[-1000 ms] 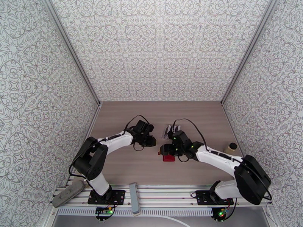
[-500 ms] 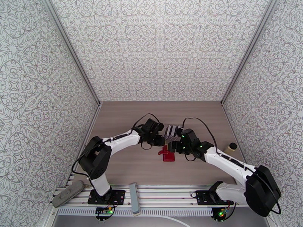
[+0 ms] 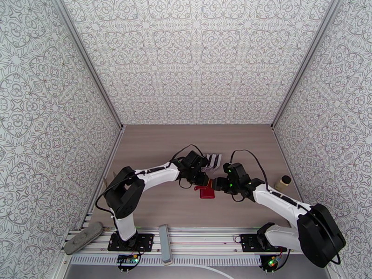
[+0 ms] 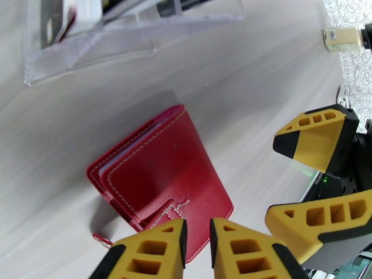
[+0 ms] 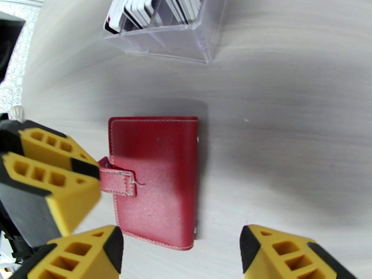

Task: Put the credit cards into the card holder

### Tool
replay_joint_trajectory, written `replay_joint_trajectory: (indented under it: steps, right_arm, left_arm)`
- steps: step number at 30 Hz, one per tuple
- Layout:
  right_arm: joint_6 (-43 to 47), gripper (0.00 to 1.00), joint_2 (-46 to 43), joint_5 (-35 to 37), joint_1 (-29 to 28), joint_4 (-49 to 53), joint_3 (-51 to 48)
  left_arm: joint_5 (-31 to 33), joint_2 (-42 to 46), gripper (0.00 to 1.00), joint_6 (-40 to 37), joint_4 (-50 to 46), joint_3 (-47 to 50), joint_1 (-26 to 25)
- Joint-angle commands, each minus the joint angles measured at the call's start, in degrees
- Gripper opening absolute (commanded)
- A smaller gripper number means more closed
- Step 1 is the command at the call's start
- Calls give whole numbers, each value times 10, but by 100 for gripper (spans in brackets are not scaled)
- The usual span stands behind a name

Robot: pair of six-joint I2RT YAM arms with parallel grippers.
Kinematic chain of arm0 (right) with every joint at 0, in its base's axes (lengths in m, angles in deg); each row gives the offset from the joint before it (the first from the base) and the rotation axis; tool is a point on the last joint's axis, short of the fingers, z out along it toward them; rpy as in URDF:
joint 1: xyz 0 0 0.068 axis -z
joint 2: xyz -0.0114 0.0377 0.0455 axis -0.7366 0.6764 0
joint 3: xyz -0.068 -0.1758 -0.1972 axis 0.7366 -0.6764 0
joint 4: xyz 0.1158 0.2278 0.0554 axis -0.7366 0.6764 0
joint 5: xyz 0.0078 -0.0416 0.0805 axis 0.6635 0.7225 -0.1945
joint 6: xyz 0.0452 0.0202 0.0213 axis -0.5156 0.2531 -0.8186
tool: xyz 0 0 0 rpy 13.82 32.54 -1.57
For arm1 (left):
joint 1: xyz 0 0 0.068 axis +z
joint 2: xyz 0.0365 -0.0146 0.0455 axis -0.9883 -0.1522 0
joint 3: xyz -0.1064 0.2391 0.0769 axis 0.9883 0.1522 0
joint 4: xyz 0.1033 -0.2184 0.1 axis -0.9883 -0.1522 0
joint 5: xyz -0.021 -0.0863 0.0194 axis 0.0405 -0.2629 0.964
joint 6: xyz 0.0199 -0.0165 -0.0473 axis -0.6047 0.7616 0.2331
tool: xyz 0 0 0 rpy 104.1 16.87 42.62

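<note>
Looking from above, the small red leather-like folding card holder (image 3: 207, 193) lies on the wooden table (image 3: 158, 149) between my left claw (image 3: 203, 180) and my right claw (image 3: 215, 186). At my left wrist it is folded closed, pale-stitched, my fingers (image 4: 153, 252) almost together over its snap tab (image 4: 169, 211). At my right wrist my fingers (image 5: 283, 252) gape wide at its near edge; thin plastic credit cards (image 5: 153, 5) stand in a clear acrylic rack (image 5: 186, 43) beyond.
</note>
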Motion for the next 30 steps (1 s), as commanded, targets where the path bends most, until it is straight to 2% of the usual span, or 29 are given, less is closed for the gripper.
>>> replay_joint_trajectory:
  steps: [1, 15, 30]
  right_arm:
    - [-13, 70, 12, -15, 6, -32, -15]
    - [-24, 71, 12, -39, 8, -115, -59]
    - [-24, 71, 93, -110, 8, -188, -53]
  left_arm:
    - [-11, -16, 22, 6, 0, 2, -6]
    - [-4, -30, 22, -2, 21, 45, 4]
    - [-6, -20, 22, -1, 42, 92, 20]
